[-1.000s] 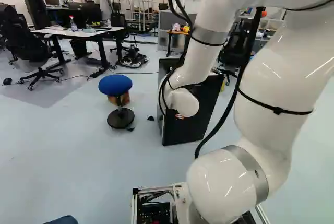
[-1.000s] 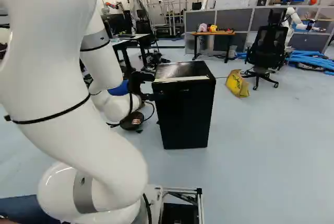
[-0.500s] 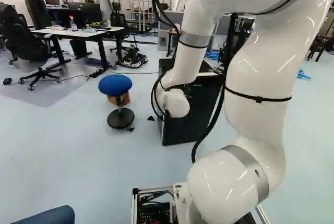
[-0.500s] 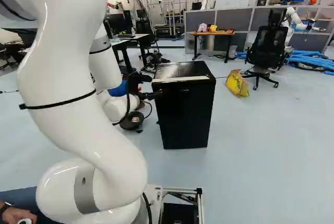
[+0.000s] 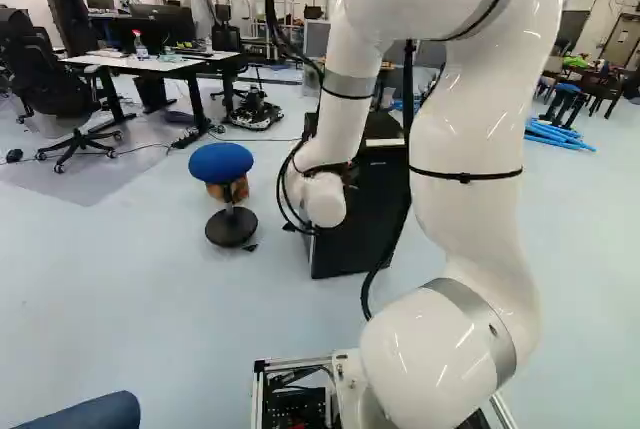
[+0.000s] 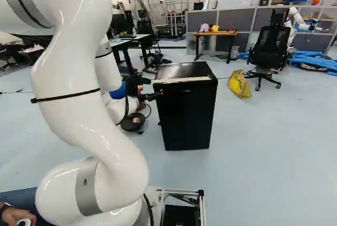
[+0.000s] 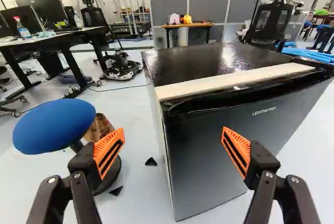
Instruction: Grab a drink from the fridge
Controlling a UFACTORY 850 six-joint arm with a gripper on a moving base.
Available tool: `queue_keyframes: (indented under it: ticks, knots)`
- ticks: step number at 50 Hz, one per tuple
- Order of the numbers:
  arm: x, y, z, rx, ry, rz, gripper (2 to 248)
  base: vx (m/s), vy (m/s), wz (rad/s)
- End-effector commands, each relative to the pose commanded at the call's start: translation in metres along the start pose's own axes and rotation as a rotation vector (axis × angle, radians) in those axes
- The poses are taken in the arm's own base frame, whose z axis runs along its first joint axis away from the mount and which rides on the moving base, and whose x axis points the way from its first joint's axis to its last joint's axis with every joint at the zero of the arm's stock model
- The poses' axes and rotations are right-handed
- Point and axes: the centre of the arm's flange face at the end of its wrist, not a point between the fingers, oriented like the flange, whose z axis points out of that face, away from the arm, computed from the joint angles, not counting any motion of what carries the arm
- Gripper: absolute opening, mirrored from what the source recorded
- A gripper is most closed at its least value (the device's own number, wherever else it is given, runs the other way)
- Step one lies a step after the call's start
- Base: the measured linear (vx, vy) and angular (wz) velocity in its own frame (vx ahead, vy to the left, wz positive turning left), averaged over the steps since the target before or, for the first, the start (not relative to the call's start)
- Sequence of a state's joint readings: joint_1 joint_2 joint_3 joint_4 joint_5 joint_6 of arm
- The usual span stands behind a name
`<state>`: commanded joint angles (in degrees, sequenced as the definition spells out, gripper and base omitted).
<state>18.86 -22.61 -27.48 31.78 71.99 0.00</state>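
Tool [image 7: 173,138] stood spread, gripping nothing, near fridge [image 7: 193,62]. Fridge door [image 7: 209,166] looked slick, probably stiff to pull; its top lip [image 7: 235,98] seemed best hold. Drink was unseen, weight unknown.

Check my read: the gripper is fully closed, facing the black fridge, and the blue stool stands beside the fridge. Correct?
Not quite: the gripper is open, not closed. The wrist view shows its orange pads wide apart. The rest holds: it faces the black fridge, and the blue stool stands beside the fridge.
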Motion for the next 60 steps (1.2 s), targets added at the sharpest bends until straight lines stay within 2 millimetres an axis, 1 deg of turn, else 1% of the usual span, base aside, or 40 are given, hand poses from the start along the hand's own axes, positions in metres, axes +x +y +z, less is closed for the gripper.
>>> queue_keyframes:
  ticks: [49,60]
  knots:
    - [-0.042,-0.031,0.039,-0.167,0.103,-0.004,247,0.000,0.000,0.000]
    - [-0.041,-0.036,0.047,-0.208,0.131,0.012,247,0.000,0.000,0.000]
